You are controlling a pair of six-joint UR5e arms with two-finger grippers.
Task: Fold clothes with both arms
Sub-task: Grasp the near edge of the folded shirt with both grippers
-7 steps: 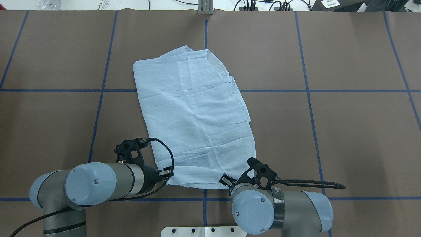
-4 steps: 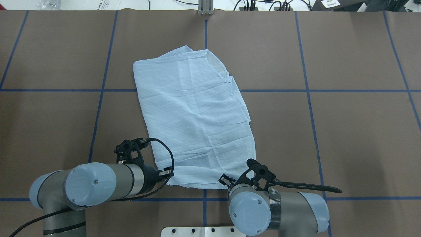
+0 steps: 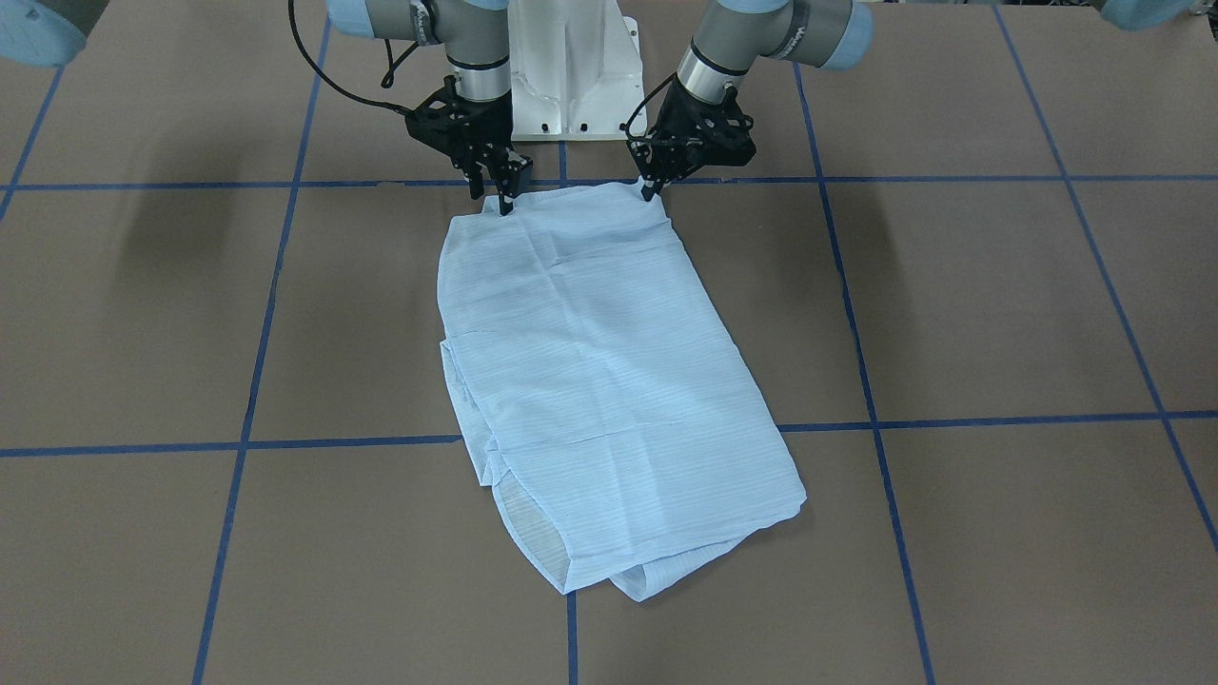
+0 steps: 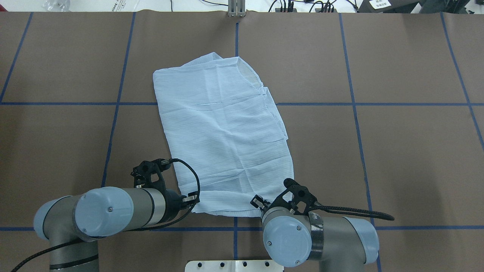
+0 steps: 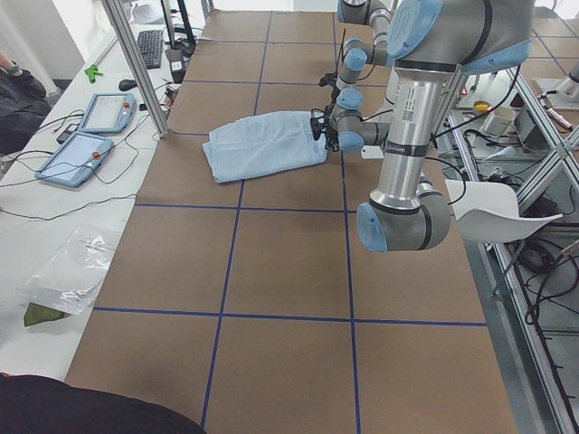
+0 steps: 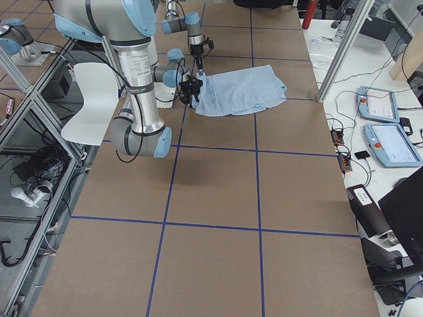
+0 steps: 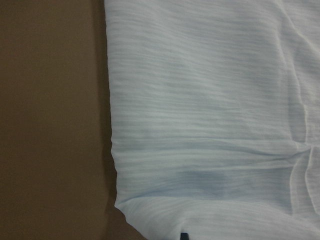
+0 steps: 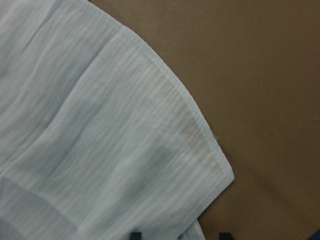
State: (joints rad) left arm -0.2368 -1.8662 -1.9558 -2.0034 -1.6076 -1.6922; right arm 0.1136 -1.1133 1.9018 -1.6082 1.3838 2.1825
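So versus a second ago, the only real change is the right arm (image 4: 321, 241): its wrist has crept a little toward the shirt (image 4: 227, 132) and sideways toward the white pedestal base (image 3: 571, 86). The left arm (image 4: 113, 211) hasn't budged, and neither has the cloth.

The shirt lies flat on the table (image 4: 397, 151), folded into a long panel running straight out from the base. Both wrists point down at the hem nearest the base, one per corner. The right gripper (image 3: 504, 205) is spread, with its fingertips (image 8: 134, 234) either side of the corner and the cloth edge between them. The left gripper (image 3: 650, 193) looks pressed together right on its corner, pinching the shirt as far as I can make out.

The overhead view is no help here, since both wrists cover their own fingers. The left wrist camera only catches a sliver of dark tip at the bottom edge.
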